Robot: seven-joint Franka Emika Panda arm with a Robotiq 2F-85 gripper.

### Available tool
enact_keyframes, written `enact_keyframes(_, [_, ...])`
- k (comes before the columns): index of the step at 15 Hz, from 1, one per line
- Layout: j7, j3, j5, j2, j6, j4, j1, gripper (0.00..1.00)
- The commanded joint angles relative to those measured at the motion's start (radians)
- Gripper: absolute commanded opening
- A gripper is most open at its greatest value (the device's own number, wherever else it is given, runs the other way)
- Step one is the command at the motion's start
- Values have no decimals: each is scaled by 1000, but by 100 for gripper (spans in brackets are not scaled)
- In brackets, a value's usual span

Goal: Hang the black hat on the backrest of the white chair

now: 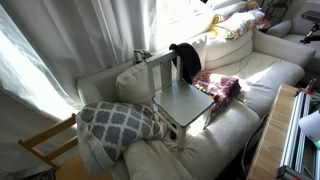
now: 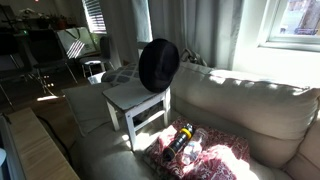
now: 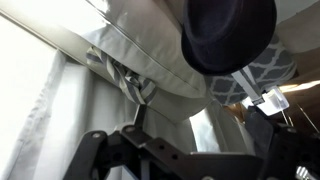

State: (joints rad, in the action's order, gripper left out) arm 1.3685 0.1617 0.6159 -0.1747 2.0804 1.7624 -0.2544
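Hand occupies the lower edge of the wrist view; it is fully open. Above and beyond the hand, clear of it, the black hat hangs on the backrest of the white chair, which stands on a sofa.

Cream sofa taken as reference. On its seat, at one end: grey-and-white lattice-patterned cushion. Mid-seat, against the sofa's backrest: crumpled red-and-pink patterned cloth. At the sofa's far end: pale rumpled blanket. Behind the sofa: sheer curtains, sunlit. Beside the sofa's cushion end: wooden-framed chair.
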Motion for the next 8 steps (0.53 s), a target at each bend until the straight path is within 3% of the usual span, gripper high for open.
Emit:
enact_keyframes(1, [-118, 21, -163, -29, -183, -105, -20, 100])
enact_keyframes(3, [-133, 24, -192, -42, -294, -146, -35, 100])
enact_keyframes(4, [-102, 12, -146, -9, -211, -93, -30, 100])
enact_keyframes(8, [-114, 16, -169, -22, -268, -121, -41, 100])
